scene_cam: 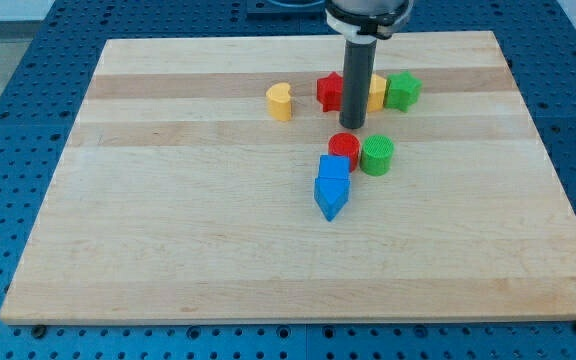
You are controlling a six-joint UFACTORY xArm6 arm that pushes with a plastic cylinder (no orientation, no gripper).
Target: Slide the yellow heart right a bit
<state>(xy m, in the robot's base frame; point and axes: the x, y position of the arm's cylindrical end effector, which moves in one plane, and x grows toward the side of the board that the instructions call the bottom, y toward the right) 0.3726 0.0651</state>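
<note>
Right of the yellow heart (280,101): open board, then blocked by red block (329,90) and my tip (353,125); left lay open.

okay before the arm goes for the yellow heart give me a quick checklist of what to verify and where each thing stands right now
1. Yellow heart in plain view, nothing covering it: ok.
2. My tip on the heart's left side, ready to push right: not ok; it sits to the heart's right, below the red block.
3. Board bare to the heart's left for the tip to come round: ok.
4. Room to the heart's right: only a short gap before the red block, so keep the push small: ok.
5. Yellow block behind the rod, shape and contact with neighbours: cannot tell.
6. Red cylinder, green cylinder and blue blocks clear of the heart's path: ok.
</note>
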